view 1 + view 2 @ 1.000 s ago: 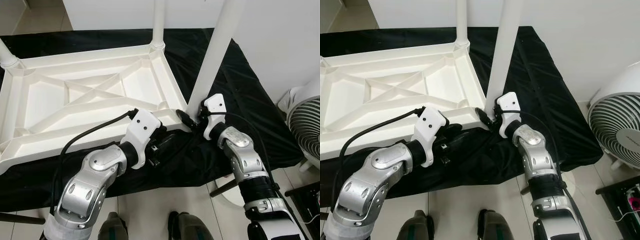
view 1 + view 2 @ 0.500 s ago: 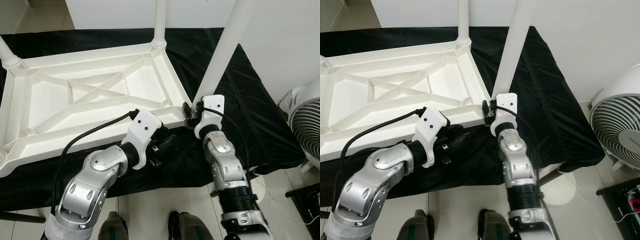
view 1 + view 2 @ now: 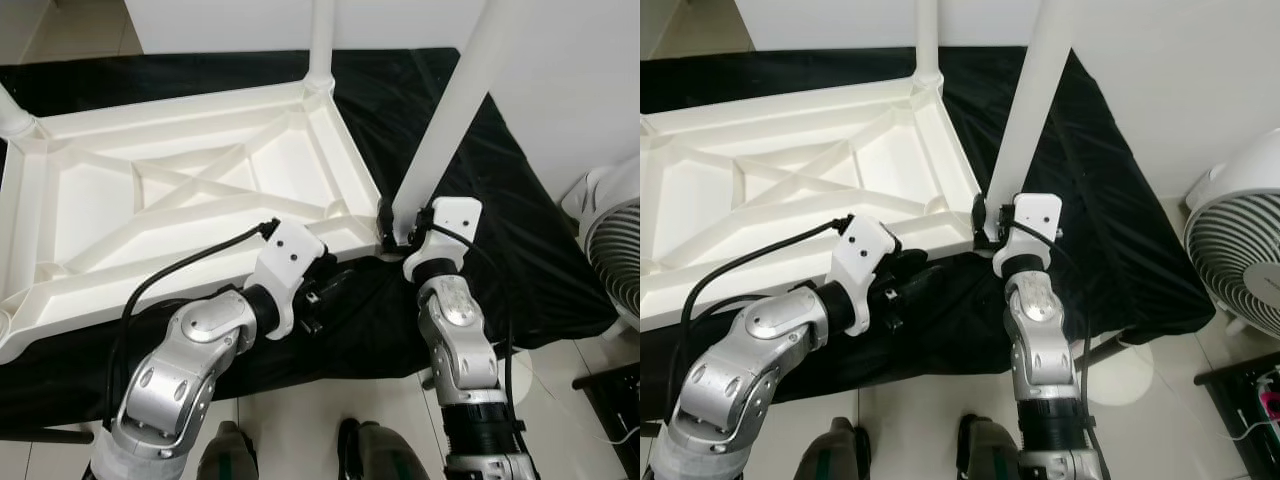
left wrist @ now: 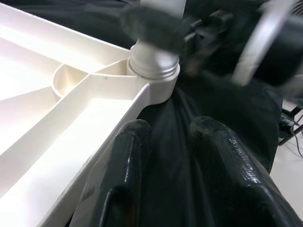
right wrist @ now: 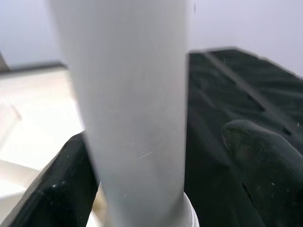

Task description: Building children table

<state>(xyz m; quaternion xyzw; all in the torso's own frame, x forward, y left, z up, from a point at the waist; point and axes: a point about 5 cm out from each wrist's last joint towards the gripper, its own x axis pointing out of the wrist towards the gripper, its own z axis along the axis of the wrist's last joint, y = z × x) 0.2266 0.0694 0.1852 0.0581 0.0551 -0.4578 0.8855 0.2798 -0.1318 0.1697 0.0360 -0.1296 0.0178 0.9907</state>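
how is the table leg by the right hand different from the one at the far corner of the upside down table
The near leg has the right hand around its base, one finger on each side; the far leg has nothing touching it. The near leg leans to the right as it rises; the far leg stands about straight. The near leg looks thicker, being closer to the camera. Both are white round tubes seated in corner sockets of the overturned tabletop.

A black cloth (image 3: pixel 480 160) covers the work surface. A white fan (image 3: pixel 1240 260) stands on the tiled floor (image 3: pixel 320 400).
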